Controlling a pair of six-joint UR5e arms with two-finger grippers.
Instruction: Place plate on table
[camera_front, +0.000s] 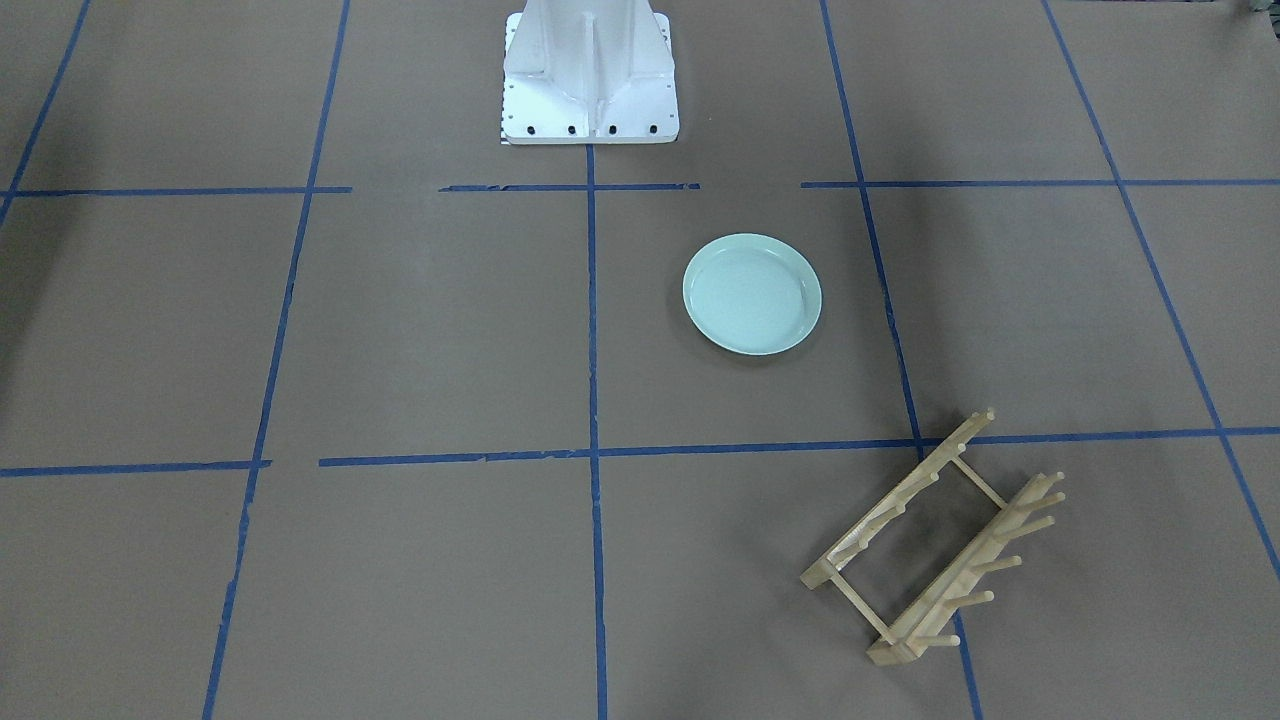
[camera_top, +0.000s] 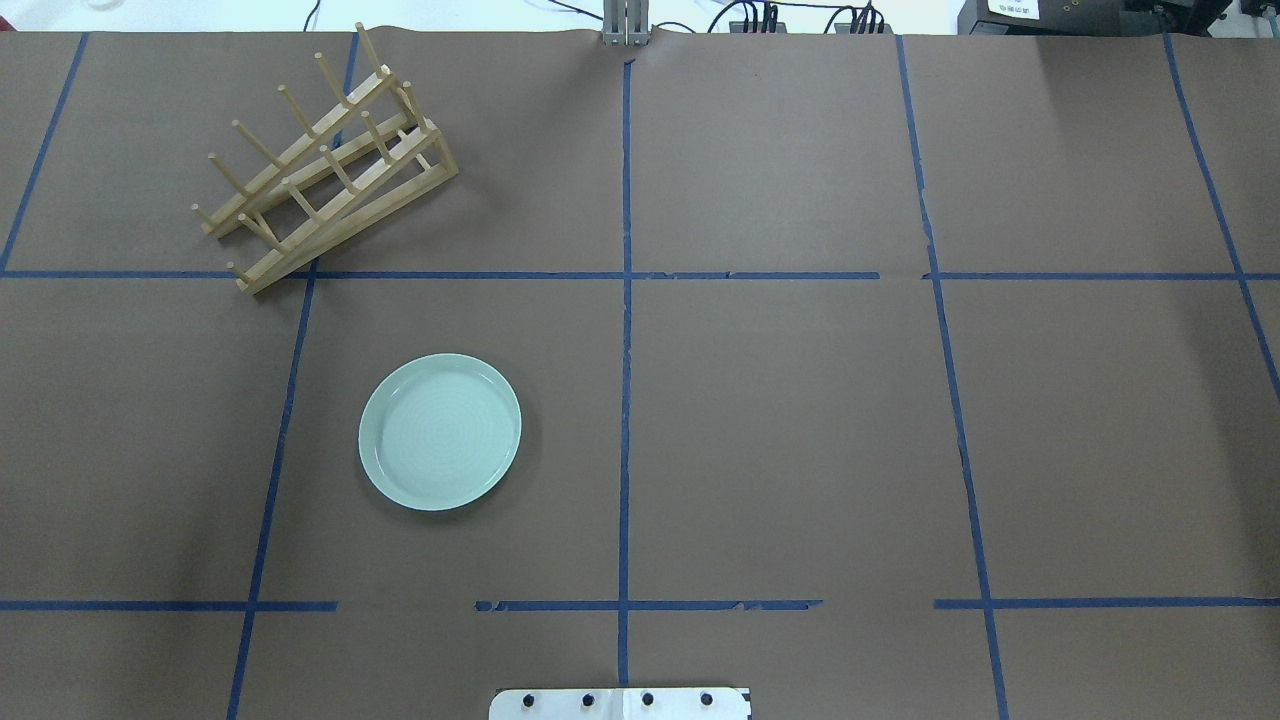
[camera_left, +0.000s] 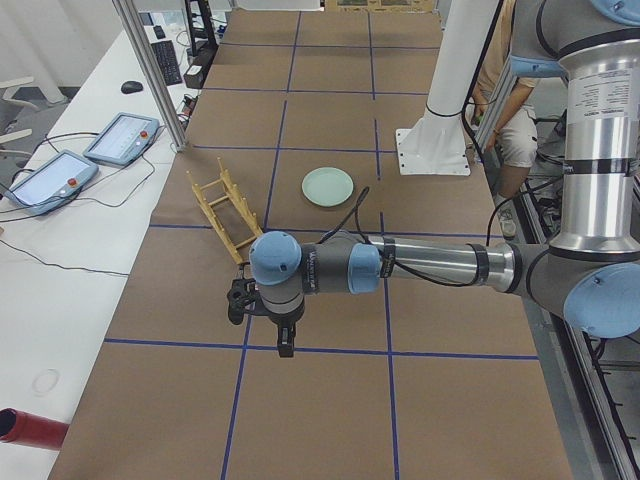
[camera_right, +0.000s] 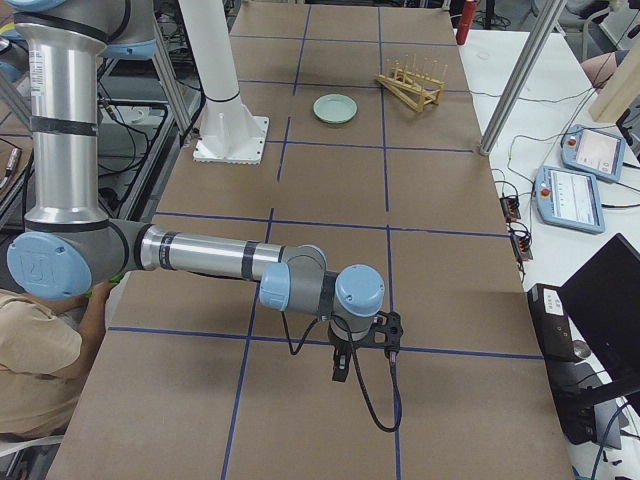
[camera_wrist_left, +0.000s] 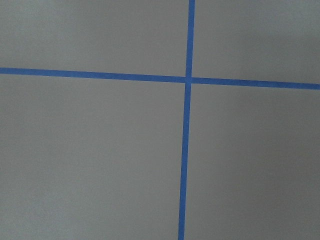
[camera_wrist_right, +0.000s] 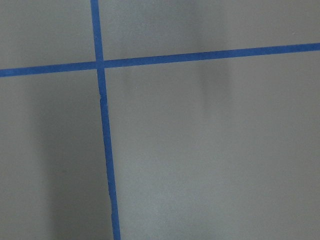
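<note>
The pale mint-green plate lies flat and upright on the brown paper table, in front of the robot base on its left side. It also shows in the overhead view, on the table, and in both side views. My left gripper hangs over the table's left end, far from the plate; I cannot tell if it is open. My right gripper hangs over the right end, holding nothing visible; I cannot tell its state. Both wrist views show only paper and blue tape.
A wooden peg rack stands beyond the plate, on the far left; no plate is in it. The white robot base stands at the near middle edge. Operators sit beside the table. Tablets lie off the far edge.
</note>
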